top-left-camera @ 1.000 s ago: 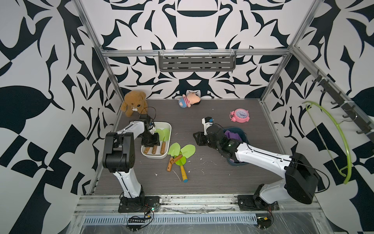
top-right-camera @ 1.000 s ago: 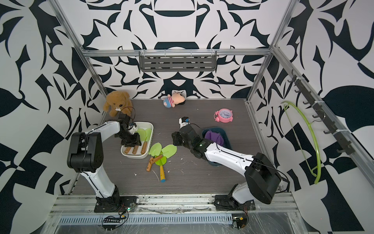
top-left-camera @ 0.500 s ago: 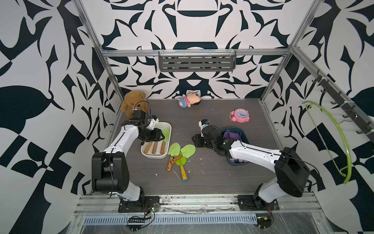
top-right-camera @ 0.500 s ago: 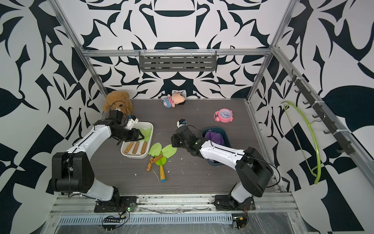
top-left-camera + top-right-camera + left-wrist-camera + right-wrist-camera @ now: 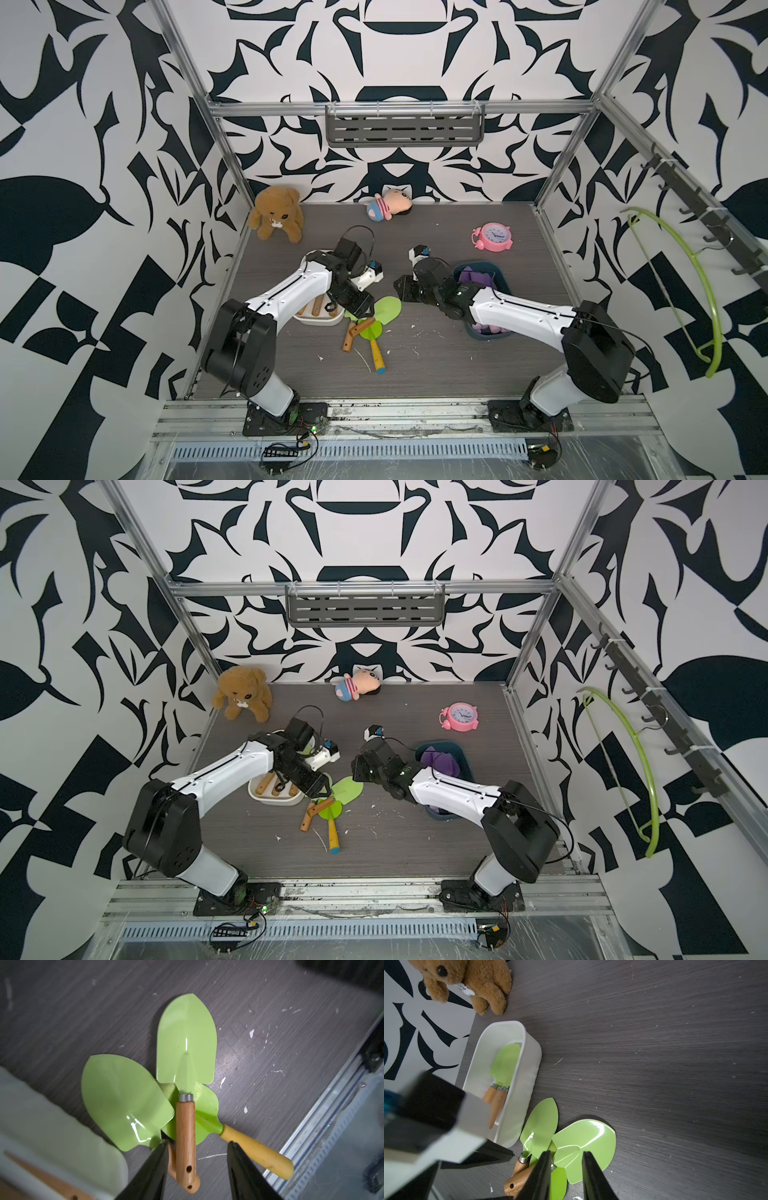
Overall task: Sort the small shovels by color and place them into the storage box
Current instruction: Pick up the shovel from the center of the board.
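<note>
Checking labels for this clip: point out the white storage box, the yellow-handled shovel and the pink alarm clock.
white storage box (image 5: 529,1076): right wrist view, outer side wall.
yellow-handled shovel (image 5: 257,1152): left wrist view, middle of handle.
pink alarm clock (image 5: 494,235): in a top view, dial face.

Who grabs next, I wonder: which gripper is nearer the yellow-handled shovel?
Left. The left gripper hovers beside the yellow-handled shovel; the right gripper sits by the green blades, farther from it.

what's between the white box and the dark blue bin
Three overlapping green shovels, with the left hand and right hand by them, in both top views.
</note>
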`<state>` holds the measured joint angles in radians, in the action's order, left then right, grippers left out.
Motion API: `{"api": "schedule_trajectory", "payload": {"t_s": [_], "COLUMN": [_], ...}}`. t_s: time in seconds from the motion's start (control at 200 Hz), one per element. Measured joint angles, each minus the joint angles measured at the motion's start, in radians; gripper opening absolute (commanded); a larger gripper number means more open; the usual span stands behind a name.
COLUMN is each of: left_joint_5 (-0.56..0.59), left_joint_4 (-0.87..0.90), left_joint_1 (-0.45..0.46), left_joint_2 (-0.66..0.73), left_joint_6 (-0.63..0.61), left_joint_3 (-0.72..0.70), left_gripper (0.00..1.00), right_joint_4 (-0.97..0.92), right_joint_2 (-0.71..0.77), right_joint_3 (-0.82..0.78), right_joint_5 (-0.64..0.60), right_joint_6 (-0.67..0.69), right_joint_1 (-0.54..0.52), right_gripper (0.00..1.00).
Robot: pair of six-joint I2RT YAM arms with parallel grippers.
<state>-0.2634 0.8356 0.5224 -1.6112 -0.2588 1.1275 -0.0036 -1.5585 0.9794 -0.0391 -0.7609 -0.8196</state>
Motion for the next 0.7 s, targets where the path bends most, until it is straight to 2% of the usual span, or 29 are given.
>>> {"api": "schedule_trajectory", "payload": {"t_s": [0.24, 0.5, 0.7], "left_joint_5": [0.157, 0.239, 0.259], "left_joint_4": [0.026, 0.022, 0.022], "left_joint_1": [0.123, 0.146, 0.157], "left_joint_2": [-0.119, -0.177, -0.188], "left_joint_6": [-0.034, -0.039, -0.039], "left_joint_3": [0.031, 0.067, 0.067], "left_gripper": [0.50, 0.45, 0.39], "right_joint_4": [-0.031, -0.047, -0.050], "right_joint_2": [0.041, 0.086, 0.088], "right_joint_3": [-0.019, -0.031, -0.050], "right_joint_5": [-0.023, -0.041, -0.052], "right_joint_6": [0.000, 0.000, 0.001], "right_joint_1": [0.000, 0.004, 0.004], "right_gripper": [0.30, 0.30, 0.30]}}
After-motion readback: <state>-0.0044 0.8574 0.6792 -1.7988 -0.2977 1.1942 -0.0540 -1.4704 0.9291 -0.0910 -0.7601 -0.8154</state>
